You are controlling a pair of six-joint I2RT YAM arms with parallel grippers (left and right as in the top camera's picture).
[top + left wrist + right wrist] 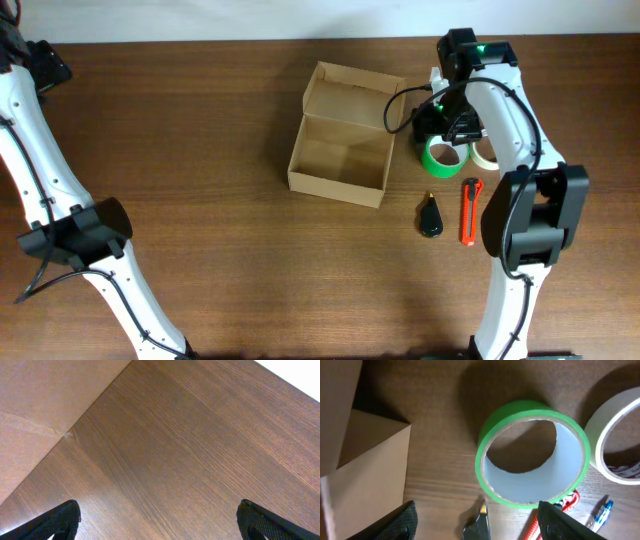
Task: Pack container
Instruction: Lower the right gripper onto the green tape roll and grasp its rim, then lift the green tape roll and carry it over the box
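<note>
The container point(340, 140), a tan cardboard box, stands open in the middle of the table with its flap lid raised at the back. Nothing shows inside it. My right gripper point(447, 125) hovers just right of the box, over a green tape roll point(440, 157). In the right wrist view the green tape roll point(530, 455) lies flat, and my right gripper point(480, 521) is open, one finger beside the container wall point(365, 465) and the other at the roll's near rim. My left gripper point(160, 521) is wide open over bare wood at the far left.
A white tape roll point(484, 155) lies right of the green one. A black tool point(430, 216) and a red box cutter point(470, 210) lie nearer the front. A blue pen point(603, 512) shows by the cutter. A tan flat surface point(35, 415) borders the left wrist view.
</note>
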